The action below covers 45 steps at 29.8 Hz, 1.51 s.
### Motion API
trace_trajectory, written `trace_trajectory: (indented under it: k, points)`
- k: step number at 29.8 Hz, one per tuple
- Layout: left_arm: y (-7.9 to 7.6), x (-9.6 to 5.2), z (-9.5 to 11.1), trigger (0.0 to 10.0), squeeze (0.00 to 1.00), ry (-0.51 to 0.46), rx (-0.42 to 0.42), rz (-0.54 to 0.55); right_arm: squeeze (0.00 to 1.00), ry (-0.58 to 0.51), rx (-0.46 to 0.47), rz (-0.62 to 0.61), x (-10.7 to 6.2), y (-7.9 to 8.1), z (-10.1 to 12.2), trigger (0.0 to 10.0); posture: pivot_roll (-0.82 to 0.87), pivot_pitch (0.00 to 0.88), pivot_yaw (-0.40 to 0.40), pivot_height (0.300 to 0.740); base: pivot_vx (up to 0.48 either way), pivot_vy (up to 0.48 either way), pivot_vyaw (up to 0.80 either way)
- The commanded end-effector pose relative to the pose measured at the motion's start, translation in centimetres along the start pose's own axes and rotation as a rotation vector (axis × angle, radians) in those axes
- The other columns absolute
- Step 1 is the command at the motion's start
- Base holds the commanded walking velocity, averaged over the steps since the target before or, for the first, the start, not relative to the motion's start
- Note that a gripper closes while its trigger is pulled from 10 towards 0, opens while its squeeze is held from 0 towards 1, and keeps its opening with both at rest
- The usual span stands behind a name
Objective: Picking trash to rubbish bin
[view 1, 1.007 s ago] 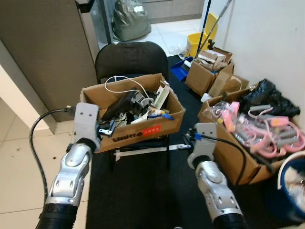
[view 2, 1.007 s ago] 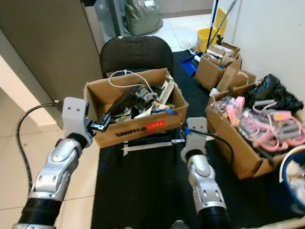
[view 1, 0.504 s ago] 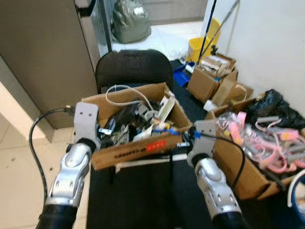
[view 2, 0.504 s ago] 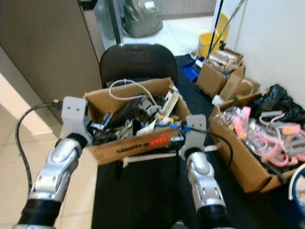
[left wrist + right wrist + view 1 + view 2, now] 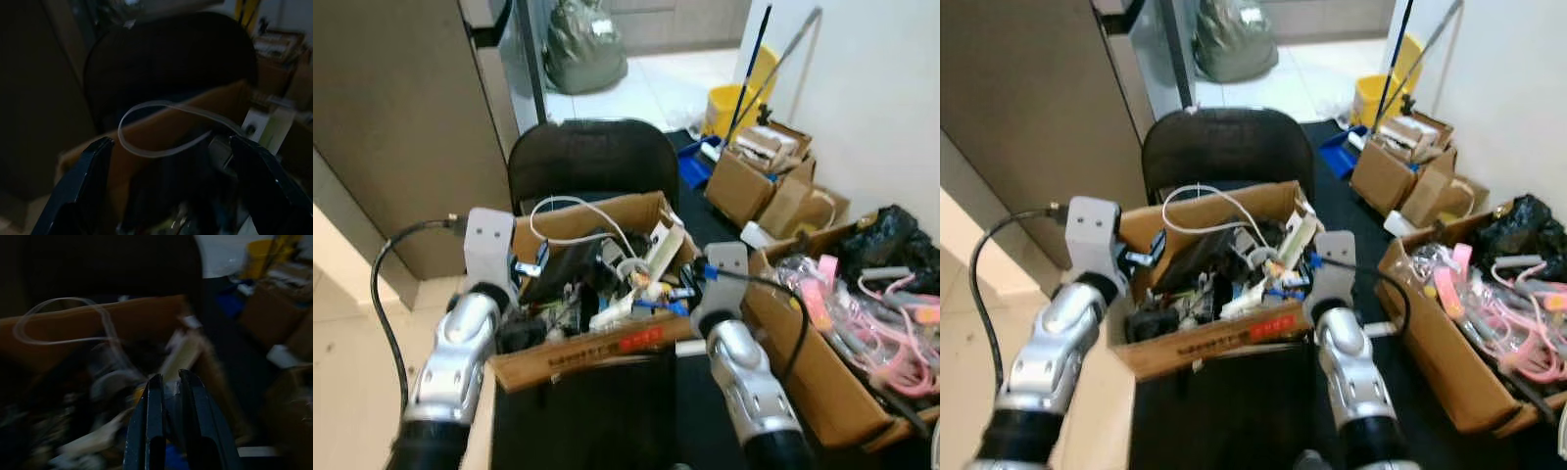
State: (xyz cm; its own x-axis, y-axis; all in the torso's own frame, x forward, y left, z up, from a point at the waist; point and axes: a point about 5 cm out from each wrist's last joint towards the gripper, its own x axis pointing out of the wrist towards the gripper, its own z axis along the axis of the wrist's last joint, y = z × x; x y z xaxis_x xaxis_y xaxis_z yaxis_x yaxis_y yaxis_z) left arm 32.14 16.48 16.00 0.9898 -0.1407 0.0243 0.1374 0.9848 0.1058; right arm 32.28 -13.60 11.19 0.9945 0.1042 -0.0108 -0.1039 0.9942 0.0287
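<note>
You're at approach step. Left gripper point(image 5: 166, 191) jaws spread, white cable loop point(image 5: 161, 129) between. Right gripper point(image 5: 168, 396) jaws pressed together, cardboard box point(image 5: 597, 357) clutter ahead. Next: pick one piece.

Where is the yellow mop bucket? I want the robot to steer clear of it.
In the left eye view the yellow mop bucket stands far ahead on the robot's right by the white wall, just behind the small cardboard boxes, with mop handles leaning over it.

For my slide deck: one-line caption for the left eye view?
Both grippers poised over a cluttered cardboard box on a black chair.
</note>
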Motion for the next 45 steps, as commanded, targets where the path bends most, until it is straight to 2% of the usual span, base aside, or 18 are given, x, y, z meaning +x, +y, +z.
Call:
trace_trajectory:
  k: [1,13,16,17,18,21,23,24,27,29,32,34,38,40,41,45]
  points:
    - [0.6,-0.5,-0.8,10.0,0.0,0.03,0.008,0.017,0.0,0.0,0.012,0.008,0.0,0.3,-0.2,10.0,0.02,0.139,0.042,0.74,0.409,0.0,0.0]
    - [0.6,-0.4,-0.8,10.0,0.0,0.03,0.018,0.005,0.0,-0.006,0.016,0.011,-0.1,0.1,-0.2,10.0,0.02,0.131,0.047,0.74,0.409,0.0,0.0]
    - [-0.4,-0.5,-0.1,10.0,0.0,0.018,0.037,-0.148,0.0,-0.011,0.02,0.016,0.0,0.3,0.0,10.0,0.02,0.136,0.046,0.74,0.0,0.0,0.0]
    - [-1.0,-0.7,0.2,10.0,0.0,0.018,0.076,-0.243,0.0,-0.01,0.021,0.031,0.0,0.4,0.0,10.0,0.02,0.137,0.045,0.74,0.0,0.0,0.0]
    - [-1.0,-0.7,0.2,10.0,0.0,0.018,0.076,-0.243,0.0,-0.01,0.021,0.031,0.0,0.4,0.0,10.0,0.02,0.137,0.045,0.74,0.0,0.0,0.0]
    - [-1.7,-1.2,0.6,10.0,0.0,0.013,0.127,-0.346,0.0,-0.005,0.023,0.06,0.1,0.7,-0.1,10.0,0.03,0.14,0.045,0.74,0.0,0.0,0.0]
    - [-2.1,-1.6,0.7,10.0,0.0,0.036,0.148,-0.439,0.0,0.012,0.015,0.114,0.2,1.2,-0.2,10.0,0.03,0.141,0.045,0.74,0.0,0.0,0.0]
    - [-2.1,-1.6,0.7,10.0,0.0,0.036,0.148,-0.439,0.0,0.012,0.015,0.114,0.2,1.2,-0.2,10.0,0.03,0.141,0.045,0.74,0.0,0.0,0.0]
    - [-2.2,-2.4,0.4,10.0,0.0,0.122,0.179,-0.59,0.0,0.067,-0.019,0.201,0.5,2.0,-0.7,10.0,0.03,0.144,0.047,0.74,0.0,0.0,0.0]
    - [-2.3,-3.1,0.0,10.0,0.0,0.194,0.164,-0.673,0.0,0.098,-0.055,0.248,0.6,2.3,-1.0,10.0,0.03,0.144,0.048,0.74,0.0,0.0,0.0]
    - [-2.4,-3.6,-0.1,10.0,0.0,0.217,0.152,-0.722,0.0,0.129,-0.072,0.277,0.7,2.6,-1.3,10.0,0.03,0.145,0.048,0.74,0.0,0.0,0.0]
    - [-2.9,-4.9,-0.4,10.0,0.0,0.282,0.115,-0.843,0.0,0.176,-0.104,0.324,0.8,3.0,-1.9,10.0,0.03,0.147,0.047,0.74,0.0,0.0,0.0]
    - [-3.2,-5.7,-0.5,10.0,0.0,0.327,0.087,-0.898,0.0,0.187,-0.127,0.333,0.9,3.2,-2.0,10.0,0.03,0.148,0.046,0.74,0.0,0.0,0.0]
    - [-3.3,-6.1,-0.4,10.0,0.0,0.358,0.081,-0.933,0.0,0.186,-0.103,0.324,1.0,3.1,-1.9,10.0,0.03,0.148,0.045,0.74,0.0,0.0,0.0]
    - [-3.3,-6.2,-0.4,10.0,0.0,0.363,0.079,-0.938,1.0,0.185,-0.084,0.319,1.0,3.1,-1.8,10.0,0.03,0.148,0.045,0.74,0.0,0.0,0.0]
    - [-3.3,-6.2,-0.3,10.0,0.0,0.373,0.075,-0.94,1.0,0.179,-0.096,0.302,1.0,3.1,-1.7,10.0,0.03,0.147,0.049,0.74,0.0,0.0,0.0]
